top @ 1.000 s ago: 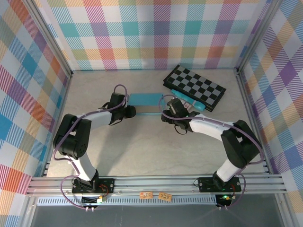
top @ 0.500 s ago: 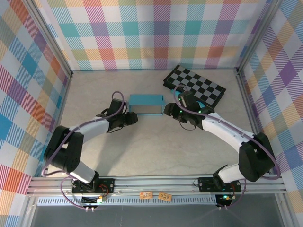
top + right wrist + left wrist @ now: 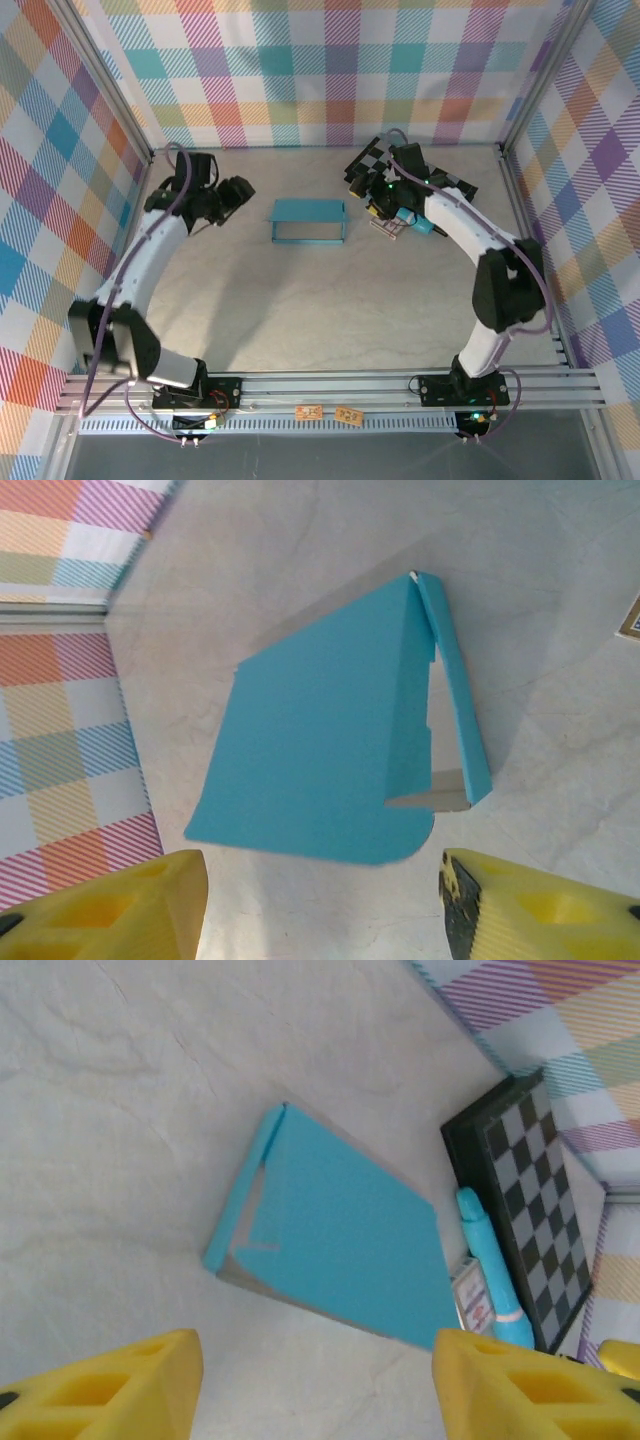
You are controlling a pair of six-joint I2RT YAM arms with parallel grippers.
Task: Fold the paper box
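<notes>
Looking across the pale marbled table (image 3: 300,300) from the left: the left gripper (image 3: 238,189) hung near the back-left corner, well apart from everything. Its yellow fingers (image 3: 100,1390) were spread wide with nothing between them.

Next over, the teal-blue thin-cardboard paper box (image 3: 308,220) lay roughly mid-table towards the back, between the two arms and touched by neither. From the left wrist it (image 3: 340,1230) looked like a flat panel with a narrow side wall along one short end. The right wrist view (image 3: 320,750) showed a bit of grey-white inside in the gap.

The right gripper (image 3: 386,208) hovered just right of the box, its jaws also wide and empty. It sat over the near edge of the black-and-grey checkerboard (image 3: 455,182). A slim teal tube-like thing (image 3: 490,1260) lay along that board, with a small printed card (image 3: 470,1302) beside it.
</notes>
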